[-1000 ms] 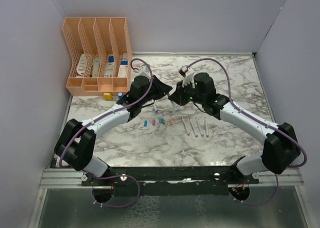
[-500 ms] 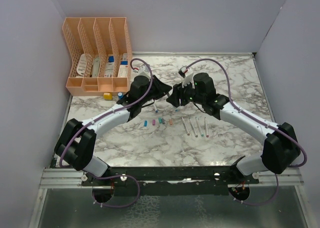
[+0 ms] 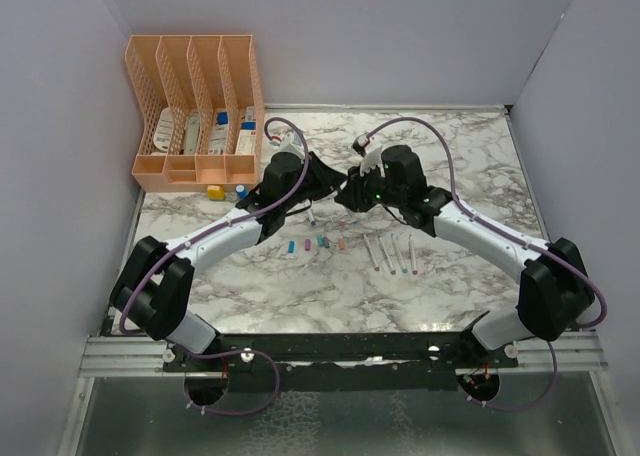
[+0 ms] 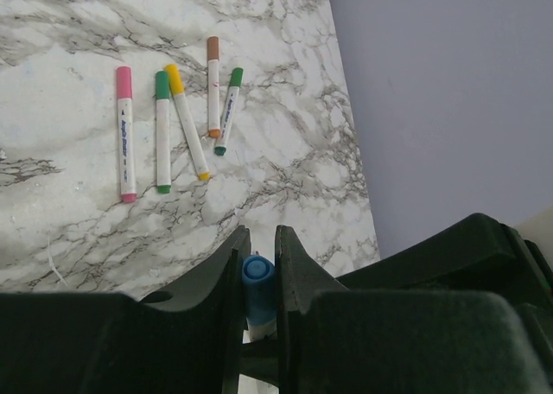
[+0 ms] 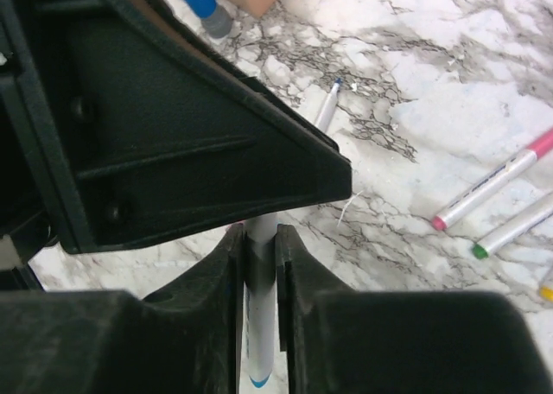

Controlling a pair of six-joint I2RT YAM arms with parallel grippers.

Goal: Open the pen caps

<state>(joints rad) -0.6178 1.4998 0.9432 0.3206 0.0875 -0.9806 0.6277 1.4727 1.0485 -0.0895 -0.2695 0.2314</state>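
Pen (image 5: 259, 325) bridges both: left pincer (image 4: 258, 238) clamped on its blue cap (image 4: 257, 271), right pincer (image 5: 257, 234) clamped farther along it, set for pulling apart.

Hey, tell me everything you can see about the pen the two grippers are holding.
The blue pen is a thin, pale white plastic barrel with a blue tail end, stretched between both arms. The right gripper is shut on its barrel. The left gripper is shut on its rounded blue cap. Whether the cap is seated or pulled free is hidden by the fingers.
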